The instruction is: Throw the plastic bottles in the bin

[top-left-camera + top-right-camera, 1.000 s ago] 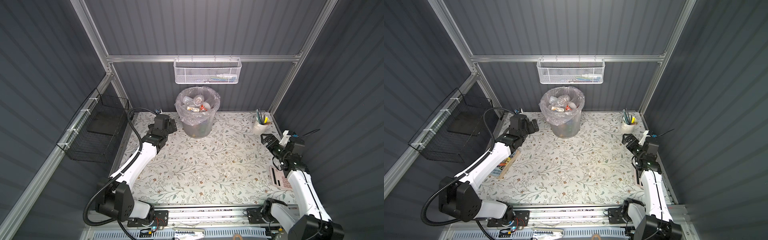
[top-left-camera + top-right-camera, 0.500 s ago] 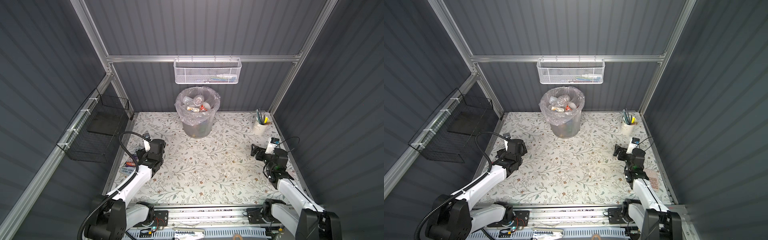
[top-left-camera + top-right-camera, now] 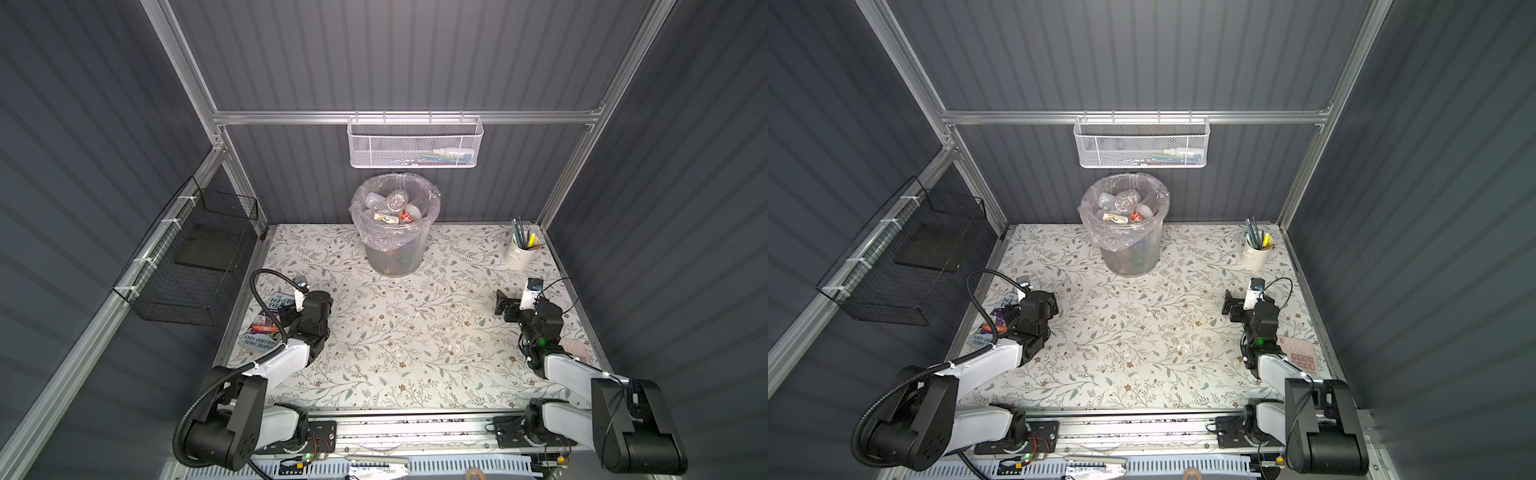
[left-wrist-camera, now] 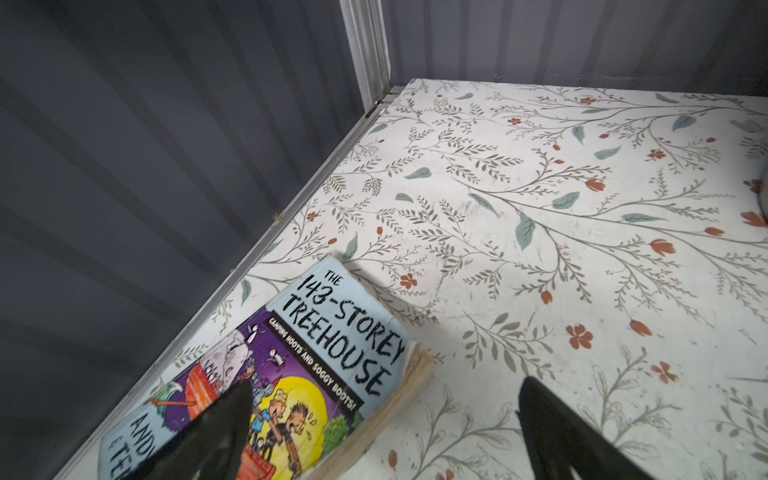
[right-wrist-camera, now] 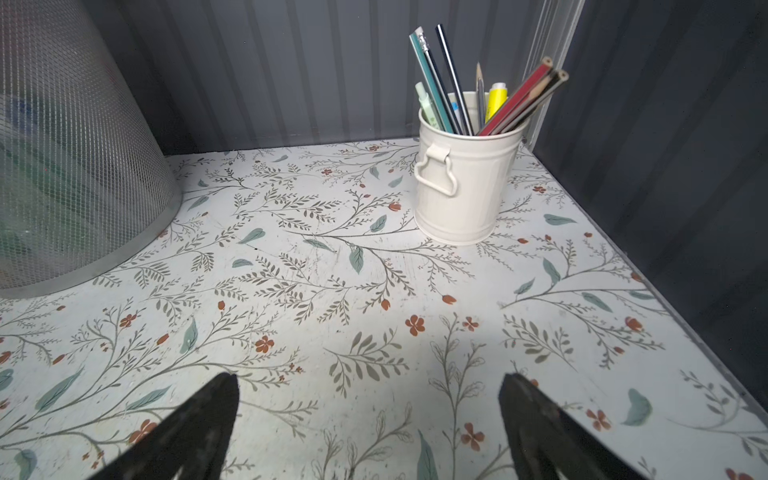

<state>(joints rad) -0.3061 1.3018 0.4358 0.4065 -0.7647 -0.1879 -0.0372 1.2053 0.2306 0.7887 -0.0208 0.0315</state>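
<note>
We see the worktop (image 3: 395, 332) bare around the bin (image 3: 392, 253), and the plastic bottles (image 3: 395, 203) lie piled inside it. Both top views look down into the bin, while the right wrist view shows only its mesh wall. Our left hand (image 4: 384, 384) and right hand (image 5: 369, 376) hang spread wide and empty, well apart from the bin. The bottles look light, thin-walled and slippery, so we would grip one across its middle.
</note>
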